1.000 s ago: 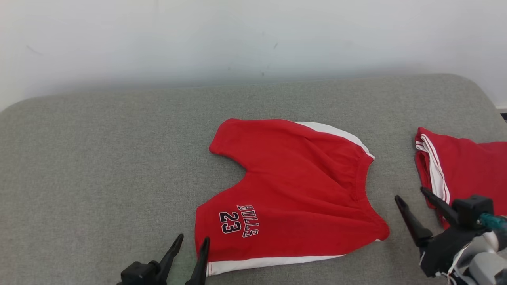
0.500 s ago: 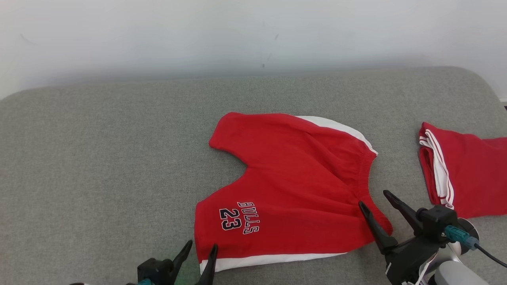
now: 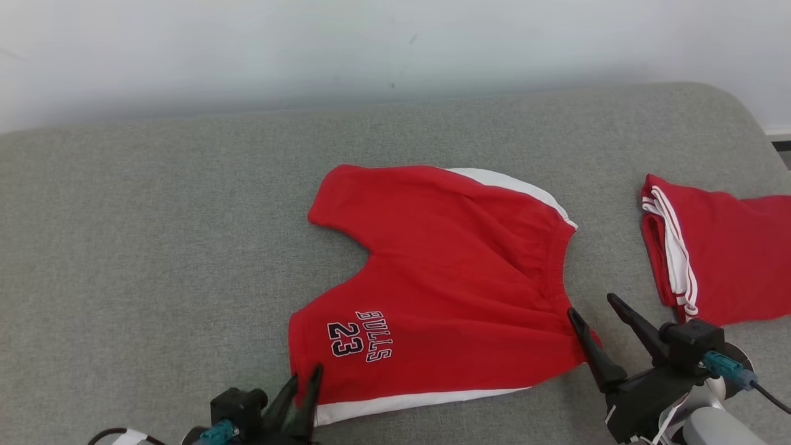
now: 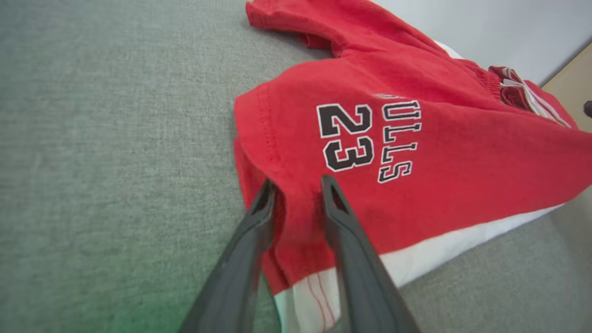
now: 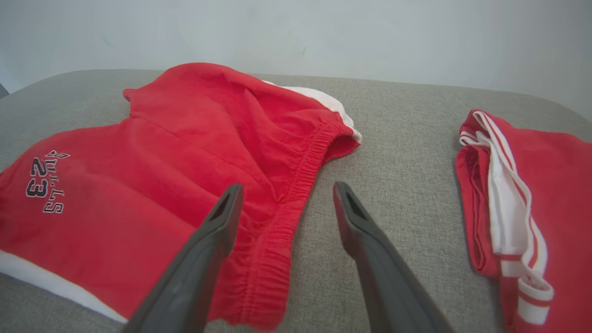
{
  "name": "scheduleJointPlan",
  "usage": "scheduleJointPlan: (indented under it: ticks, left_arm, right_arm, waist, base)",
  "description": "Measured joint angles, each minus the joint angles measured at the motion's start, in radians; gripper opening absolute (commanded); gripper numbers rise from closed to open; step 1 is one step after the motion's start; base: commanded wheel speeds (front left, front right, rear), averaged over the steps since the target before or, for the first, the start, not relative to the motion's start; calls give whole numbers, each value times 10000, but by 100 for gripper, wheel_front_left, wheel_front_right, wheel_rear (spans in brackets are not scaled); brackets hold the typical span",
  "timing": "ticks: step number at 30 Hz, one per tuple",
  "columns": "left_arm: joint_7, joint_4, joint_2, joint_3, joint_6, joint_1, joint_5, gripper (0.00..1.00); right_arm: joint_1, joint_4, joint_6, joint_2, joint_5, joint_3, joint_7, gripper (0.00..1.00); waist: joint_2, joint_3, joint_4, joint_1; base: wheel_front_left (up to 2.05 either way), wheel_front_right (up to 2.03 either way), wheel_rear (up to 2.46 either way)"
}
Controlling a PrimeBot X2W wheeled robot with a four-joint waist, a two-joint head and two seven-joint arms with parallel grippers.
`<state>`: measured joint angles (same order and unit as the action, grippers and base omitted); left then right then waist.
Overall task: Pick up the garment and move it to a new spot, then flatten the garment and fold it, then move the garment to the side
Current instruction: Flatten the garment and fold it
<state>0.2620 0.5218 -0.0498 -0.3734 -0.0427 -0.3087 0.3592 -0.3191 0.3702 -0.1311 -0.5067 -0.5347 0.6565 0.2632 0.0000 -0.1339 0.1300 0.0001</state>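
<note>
Red shorts (image 3: 451, 290) spread flat near the middle of a grey cushion (image 3: 154, 247) — waistband to the right, two legs to the left, a white stripe along the near and the far side seam. "BULLS 23" printed in black and white on the near leg, close to its hem. Soft creases across the seat; far leg angled away toward the wall.

Left tool (image 3: 307, 374) at the near-left corner of the shorts, low over the cushion, its two dark fingers partway together on either side of a ridge of red cloth at the near leg's hem, just above the white stripe. Cloth between the tips; impossible to tell whether pinched tight or merely straddled.

Right tool (image 3: 592, 306) at the near end of the waistband, jaws spread wide, holding nothing — one finger over the elastic edge, the other over bare cushion just beside it.

Second garment (image 3: 723, 253), also red with white stripes, folded at the right edge of the cushion, well apart from the shorts. Pale wall (image 3: 371, 49) behind.
</note>
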Motion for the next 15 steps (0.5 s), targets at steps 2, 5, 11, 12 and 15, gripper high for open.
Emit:
scheduleJointPlan:
  ticks: [2, 5, 11, 12, 15]
  left_arm:
    - [0, -161, 0, 50, 0, -24, -128, 0]
    - [0, -374, 0, 123, -8, -20, -238, 0]
    - [0, -1116, 0, 953, 268, -115, -669, 0]
    - [0, -1116, -2, 1083, 268, -154, -788, 0]
    - [0, -984, -2, 1427, 267, -334, -1076, 0]
  right_arm:
    - [26, 4, 0, 29, -13, -75, 0, 100]
    - [58, 4, 0, 69, -31, -180, 2, 100]
    - [194, 50, 0, 150, -36, -372, 2, 100]
    - [209, 63, 0, 153, -36, -378, 2, 100]
    - [198, 75, 0, 173, -36, -364, 2, 100]
  waist:
    - [0, -47, 30, 0]
    - [0, -102, 48, 0]
    - [0, -226, 32, 0]
    - [0, -247, 30, 0]
    - [0, -323, 60, 0]
  base:
    - [0, 0, 0]
    - [0, 0, 0]
    - [0, 0, 0]
    - [0, 0, 0]
    - [0, 0, 0]
